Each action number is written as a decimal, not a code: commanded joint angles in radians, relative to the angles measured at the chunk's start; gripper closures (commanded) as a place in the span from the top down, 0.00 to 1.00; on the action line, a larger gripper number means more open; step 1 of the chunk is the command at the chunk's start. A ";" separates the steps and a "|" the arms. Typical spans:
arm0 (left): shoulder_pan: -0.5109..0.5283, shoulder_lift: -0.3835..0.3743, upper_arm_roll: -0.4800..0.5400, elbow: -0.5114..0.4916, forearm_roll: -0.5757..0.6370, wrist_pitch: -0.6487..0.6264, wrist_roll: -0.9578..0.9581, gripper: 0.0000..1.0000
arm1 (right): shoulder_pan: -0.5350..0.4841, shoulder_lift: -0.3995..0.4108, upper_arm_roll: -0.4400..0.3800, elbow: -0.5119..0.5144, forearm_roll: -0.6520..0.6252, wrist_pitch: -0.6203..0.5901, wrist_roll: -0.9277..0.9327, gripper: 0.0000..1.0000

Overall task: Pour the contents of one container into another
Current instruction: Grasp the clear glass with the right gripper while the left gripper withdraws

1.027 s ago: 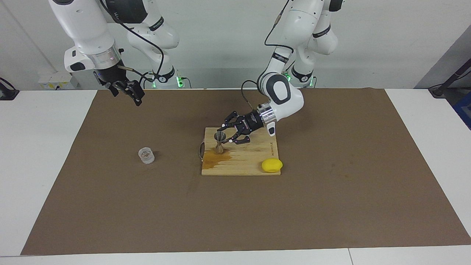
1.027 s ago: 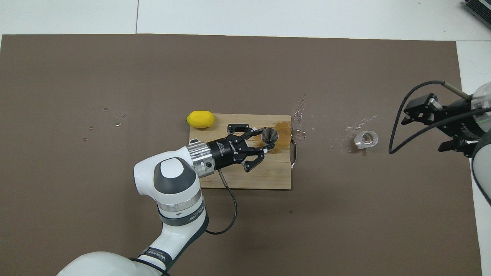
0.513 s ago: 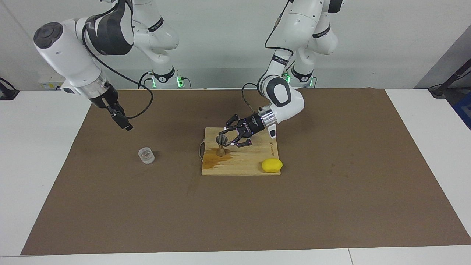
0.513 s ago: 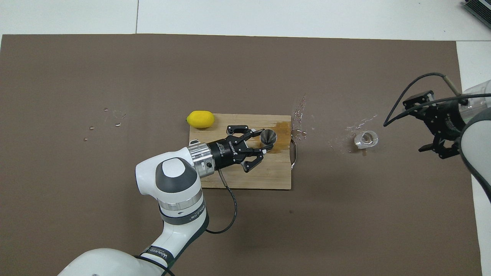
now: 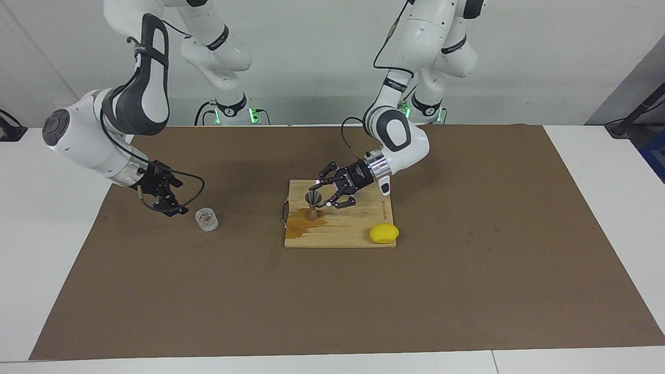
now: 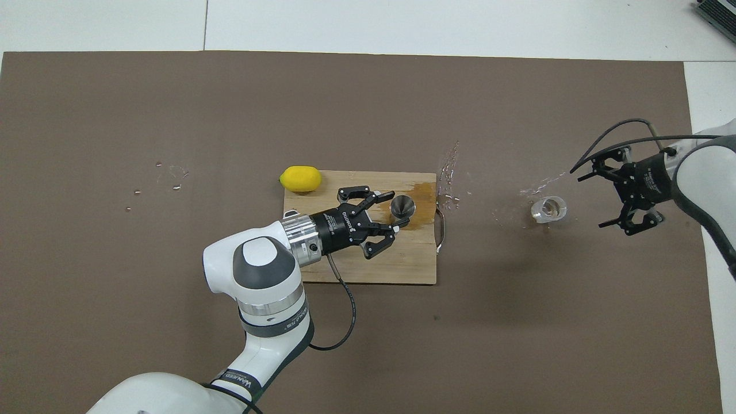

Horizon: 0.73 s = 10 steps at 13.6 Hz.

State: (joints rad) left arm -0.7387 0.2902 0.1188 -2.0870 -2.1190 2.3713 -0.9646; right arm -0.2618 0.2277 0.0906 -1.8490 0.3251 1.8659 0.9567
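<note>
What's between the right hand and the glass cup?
Only bare brown mat. In the overhead view the right hand sits beside the glass cup, toward the right arm's end of the table, apart from it, nothing in the gap.

My two glossy white jointed arms with dark grey joint caps, silver ring at each wrist, black skeletal left gripper (image 5: pixel 323 195) and right gripper (image 5: pixel 169 200), black cable looping off each wrist, small white lettering on one gripper body, perhaps a maker's name
</note>
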 commanded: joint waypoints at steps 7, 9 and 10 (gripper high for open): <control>-0.011 -0.017 0.004 0.007 -0.018 0.016 0.017 1.00 | -0.088 0.177 0.012 -0.062 0.183 0.127 -0.208 1.00; -0.014 -0.080 0.004 0.005 -0.003 0.035 0.015 1.00 | -0.074 0.179 0.012 -0.065 0.192 0.133 -0.210 1.00; -0.014 -0.120 0.002 -0.001 0.001 0.063 0.009 1.00 | -0.070 0.179 0.012 -0.070 0.192 0.139 -0.210 1.00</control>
State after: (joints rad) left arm -0.7391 0.2584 0.1177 -2.0653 -2.1194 2.3787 -0.9568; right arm -0.3335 0.4142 0.0922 -1.9075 0.4903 1.9833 0.7699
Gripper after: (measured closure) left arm 0.000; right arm 0.000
